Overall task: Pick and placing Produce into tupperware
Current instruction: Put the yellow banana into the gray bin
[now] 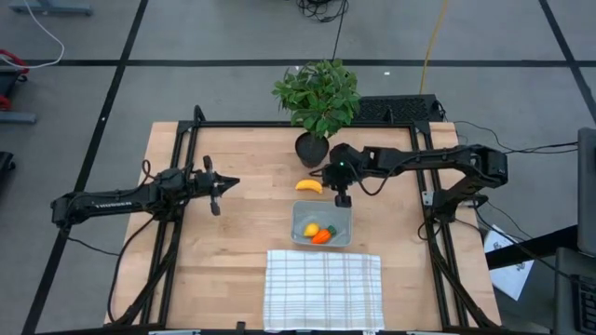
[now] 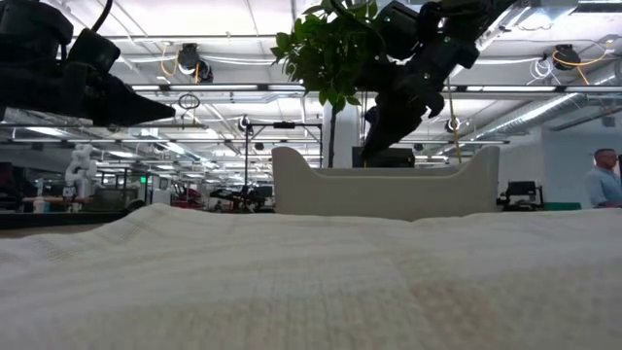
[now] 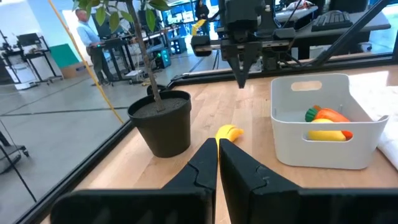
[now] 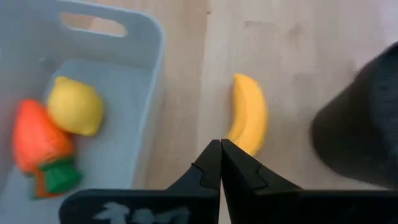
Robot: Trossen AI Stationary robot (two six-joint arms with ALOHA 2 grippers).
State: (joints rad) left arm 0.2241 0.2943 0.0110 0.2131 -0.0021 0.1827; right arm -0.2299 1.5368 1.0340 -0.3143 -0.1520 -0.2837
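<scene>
The yellow banana (image 1: 309, 186) lies on the wooden table, between the plant pot and the container's far wall; it also shows in the right wrist view (image 4: 249, 115) and the left wrist view (image 3: 229, 132). The pale container (image 1: 322, 223) holds the lemon (image 4: 74, 106) and the orange carrot with its green top (image 4: 40, 146). My right gripper (image 1: 342, 197) is shut and empty, hanging above the table just beside the banana and the container's far wall (image 4: 149, 74). My left gripper (image 1: 222, 186) is shut and empty, raised at the table's left and pointing toward the banana.
A potted plant (image 1: 317, 98) stands in a black pot (image 1: 312, 149) just beyond the banana. A white checked cloth (image 1: 323, 288) lies at the near edge, in front of the container. A person (image 2: 604, 180) stands in the room behind.
</scene>
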